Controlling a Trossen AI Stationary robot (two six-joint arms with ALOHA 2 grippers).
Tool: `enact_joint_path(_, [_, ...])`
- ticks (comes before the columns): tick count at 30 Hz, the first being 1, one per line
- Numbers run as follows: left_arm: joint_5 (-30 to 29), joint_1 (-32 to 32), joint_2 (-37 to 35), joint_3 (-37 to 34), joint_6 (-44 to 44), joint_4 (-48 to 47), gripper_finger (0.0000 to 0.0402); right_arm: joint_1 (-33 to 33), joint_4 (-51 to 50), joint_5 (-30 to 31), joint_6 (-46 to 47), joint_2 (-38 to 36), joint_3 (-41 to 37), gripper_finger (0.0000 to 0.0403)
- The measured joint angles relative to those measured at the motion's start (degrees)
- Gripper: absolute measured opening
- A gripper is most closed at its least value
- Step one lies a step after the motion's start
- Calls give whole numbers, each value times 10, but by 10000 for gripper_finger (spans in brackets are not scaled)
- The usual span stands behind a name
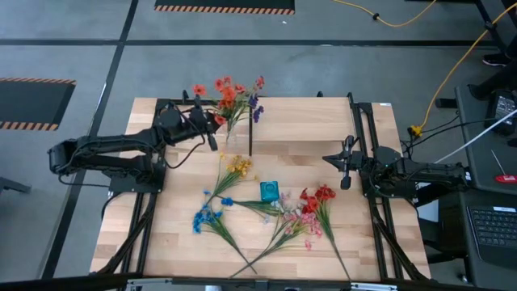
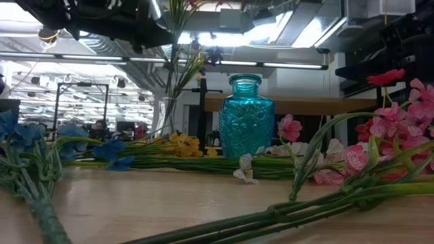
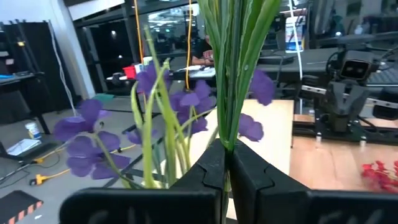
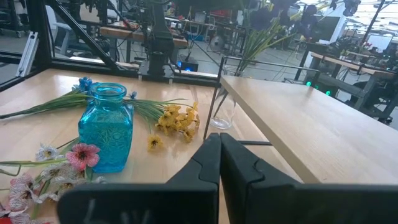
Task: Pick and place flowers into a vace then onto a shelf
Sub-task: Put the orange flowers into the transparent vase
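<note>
I hold left gripper (image 3: 227,177) clamped on green stems of orange-red flowers (image 3: 231,74), stalks upright; clear glass vase (image 4: 222,115) below; right gripper (image 4: 219,163) closed, empty.

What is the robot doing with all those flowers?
The left gripper is shut on a bunch of flower stems, holding it up by the shelf at the far side of the table. The right gripper waits shut over the table's right side, holding nothing. A blue glass vase stands empty in the middle, with more flowers lying around it.
</note>
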Motion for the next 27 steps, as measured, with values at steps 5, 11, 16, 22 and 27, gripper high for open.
enact_joint_path(5, [0,14,0,0,0,4,4,0,0,0,0,0,0,7])
enact_joint_path(11, [11,25,5,0,0,4,5,0,0,0,0,0,0,7])
enact_joint_path(16, [11,25,24,0,0,8,5,0,0,0,0,0,0,7])
enact_joint_path(22, [11,25,46,0,5,34,5,0,0,0,0,0,0,7])
enact_joint_path(27, [-6,25,59,-17,4,58,4,0,0,0,0,0,0,7])
